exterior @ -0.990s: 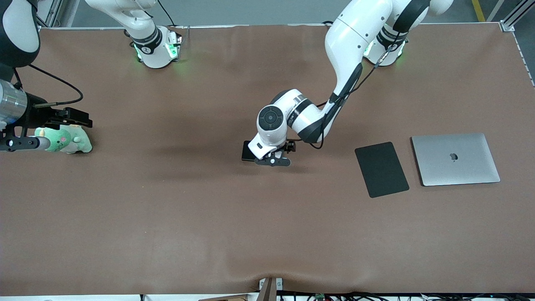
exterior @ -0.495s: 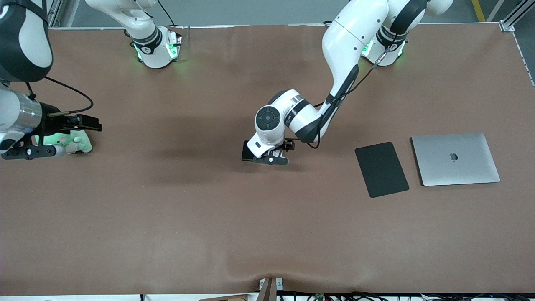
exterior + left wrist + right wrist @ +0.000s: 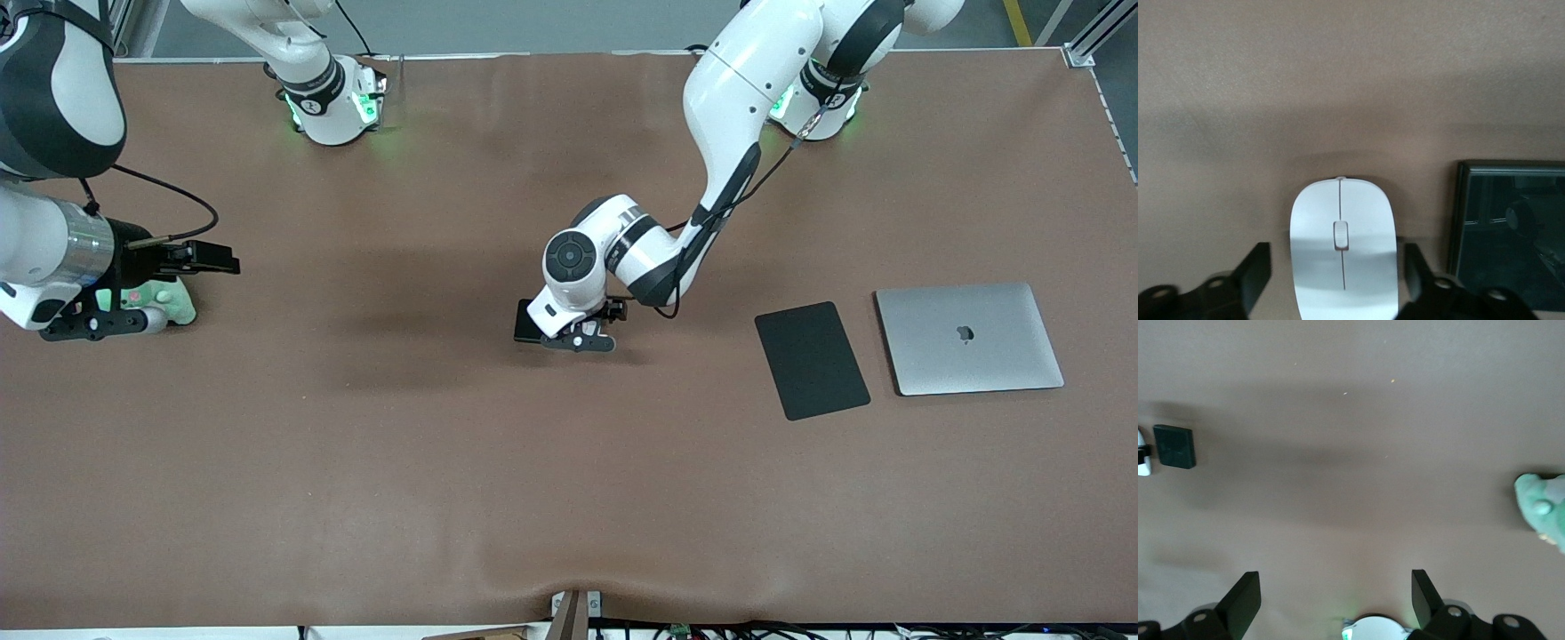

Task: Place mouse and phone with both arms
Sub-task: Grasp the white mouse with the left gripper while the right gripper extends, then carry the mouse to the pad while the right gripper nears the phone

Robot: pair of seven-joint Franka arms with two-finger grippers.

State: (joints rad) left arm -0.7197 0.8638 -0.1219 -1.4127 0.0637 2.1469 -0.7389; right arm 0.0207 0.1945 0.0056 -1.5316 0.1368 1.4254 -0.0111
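The white mouse [image 3: 1341, 257] lies on the brown table between the two fingers of my left gripper [image 3: 1336, 263], and a thin gap shows on each side of it. In the front view that gripper [image 3: 578, 340] is down at mid-table and hides the mouse. The black phone [image 3: 526, 322] lies right beside the mouse, toward the right arm's end, also seen in the left wrist view [image 3: 1511, 233]. My right gripper [image 3: 102, 322] hangs open and empty over the green plush toy at the right arm's end; the right wrist view shows its fingers [image 3: 1245, 597] wide apart, with the phone [image 3: 1175, 447] small in the distance.
A green plush toy [image 3: 169, 302] sits under the right hand. A thin black mat [image 3: 811, 359] and a closed silver laptop [image 3: 969, 338] lie side by side toward the left arm's end. The table's front edge has a small bracket [image 3: 573, 613].
The right arm has swung a little toward the table's middle, covering more of the plush toy. The left hand has stayed over the mouse, shifting only slightly.
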